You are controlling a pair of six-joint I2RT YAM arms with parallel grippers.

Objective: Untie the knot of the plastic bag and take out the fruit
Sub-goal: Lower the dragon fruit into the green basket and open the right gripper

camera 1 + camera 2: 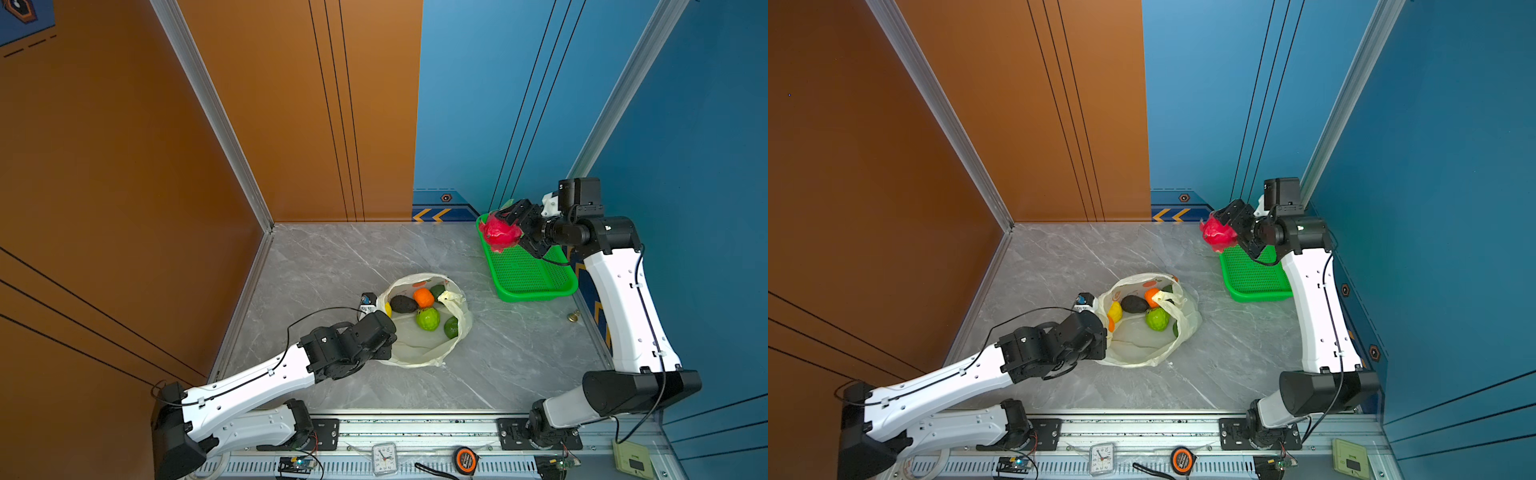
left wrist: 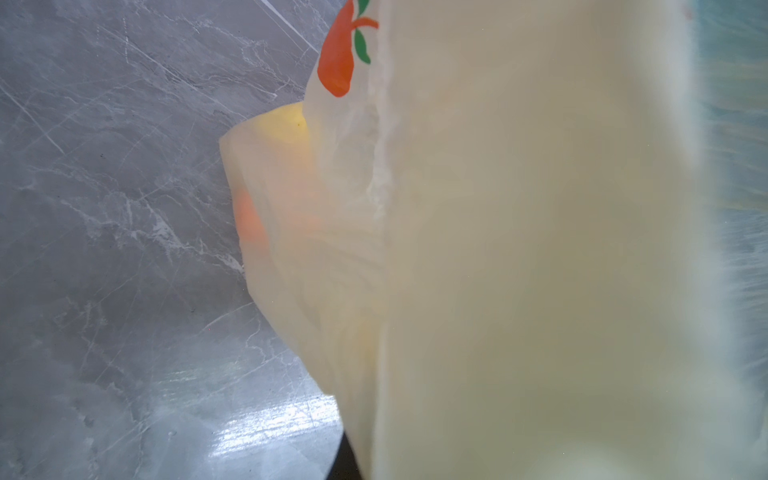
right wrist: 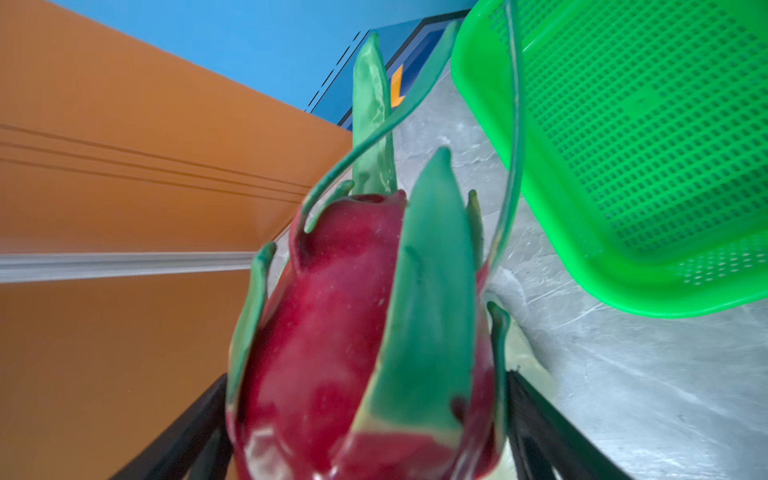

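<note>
Pink-red with green leaves, the dragon fruit (image 1: 498,236) hangs above the table (image 1: 332,270), about over the far left corner of the green basket (image 1: 536,296). Its long axis runs straight out from the right gripper (image 1: 514,229), whose wide-spread fingers (image 3: 540,432) clamp its two sides. The basket's floor lies to the right and nearer, so I judge a short carry that way before release. At mid-table the left gripper (image 1: 386,352), pinched on the near left rim of the plastic bag (image 1: 419,353), holds it open.

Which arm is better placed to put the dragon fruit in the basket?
Right: the right end effector holds the dragon fruit at a corner of the green basket; the left end effector grips the plastic bag.
</note>
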